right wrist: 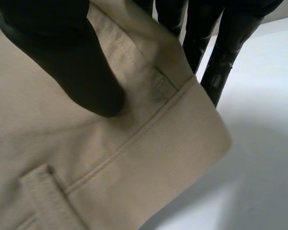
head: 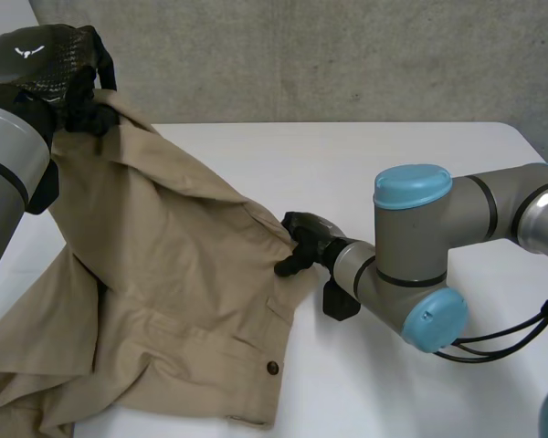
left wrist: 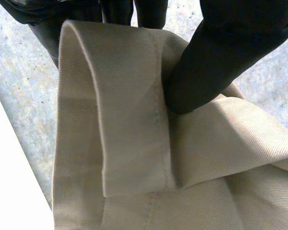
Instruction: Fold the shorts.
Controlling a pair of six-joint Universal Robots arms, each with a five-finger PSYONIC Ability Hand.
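The beige shorts point(head: 173, 301) hang from my raised left hand point(head: 59, 68) at the far left, their lower part bunched on the white table point(head: 393, 155). In the left wrist view the thumb point(left wrist: 221, 62) presses a hemmed corner of the shorts point(left wrist: 134, 143) against the fingers behind it. My right hand point(head: 306, 242) is at the shorts' right edge, near the middle of the table. In the right wrist view its thumb point(right wrist: 72, 72) pinches the waistband point(right wrist: 173, 143) against the fingers point(right wrist: 221, 52) behind the cloth. A belt loop point(right wrist: 48, 196) lies beneath the thumb.
A dark button point(head: 272, 368) sits on the shorts near the front table edge. A grey wall point(head: 347, 55) stands behind the table. The right arm point(head: 438, 255) reaches in low from the right over bare tabletop.
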